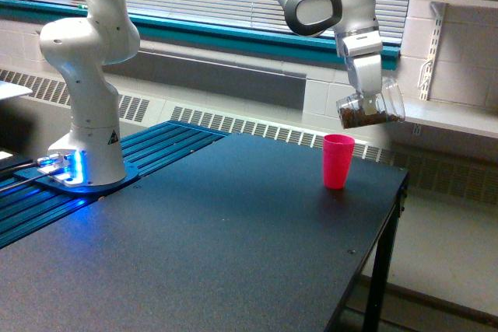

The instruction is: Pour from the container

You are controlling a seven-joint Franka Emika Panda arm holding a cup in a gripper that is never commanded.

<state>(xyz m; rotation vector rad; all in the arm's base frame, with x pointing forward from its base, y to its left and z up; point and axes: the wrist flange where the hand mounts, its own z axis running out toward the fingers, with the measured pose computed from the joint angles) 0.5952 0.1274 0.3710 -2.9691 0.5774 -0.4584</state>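
Fingers [364, 99] grip the tilted container [372, 110] above the pink cup [338, 161].

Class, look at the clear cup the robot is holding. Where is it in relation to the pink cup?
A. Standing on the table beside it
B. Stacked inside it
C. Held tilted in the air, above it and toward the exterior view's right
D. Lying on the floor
C: the gripper holds the clear cup tipped on its side, with brown granules inside, above the upright pink cup on the table.
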